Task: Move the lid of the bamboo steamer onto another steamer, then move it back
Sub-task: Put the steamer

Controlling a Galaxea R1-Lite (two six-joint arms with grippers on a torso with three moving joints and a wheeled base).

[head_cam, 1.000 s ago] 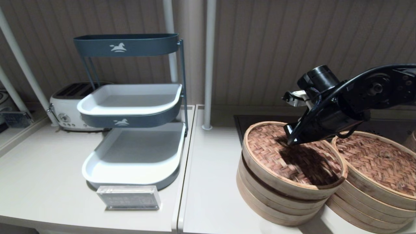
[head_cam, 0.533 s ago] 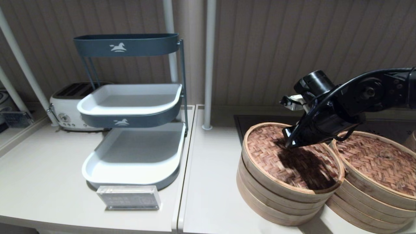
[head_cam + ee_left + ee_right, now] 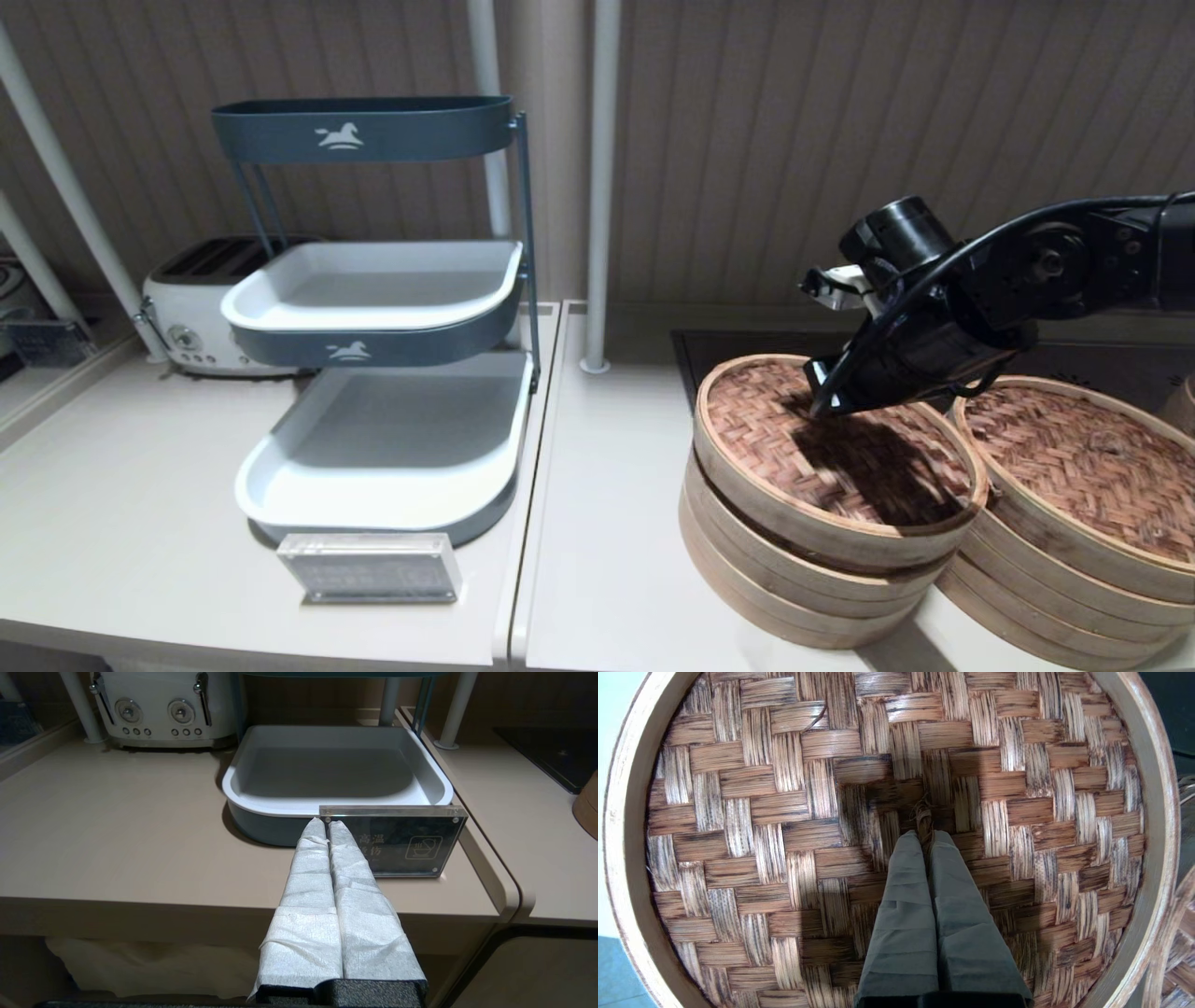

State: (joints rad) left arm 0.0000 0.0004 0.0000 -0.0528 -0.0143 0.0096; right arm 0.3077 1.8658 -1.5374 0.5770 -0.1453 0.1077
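Ribbed brown panelling backs a pale surface (image 3: 607,560) that carries a three-tier tray rack (image 3: 373,317), a white toaster (image 3: 191,308), and two wide bamboo stacks. Directly beneath the right hand (image 3: 822,397) sits the bamboo steamer lid (image 3: 775,439), tilted on its own stack, its near edge lifted off the tiers below; another steamer (image 3: 1083,467), darker-woven, touches it on the side away from the rack. Done well, the lid should go straight down until the hoop settles on its own stack, then be let go, since a thin loop lets a wide lid swing. Only the right wrist view shows the padded fingers (image 3: 901,896) pressed together on the centre loop (image 3: 924,816). The left hand (image 3: 327,826), fingers together and holding nothing, idles before a small acrylic sign (image 3: 406,842), seen solely by its own camera.
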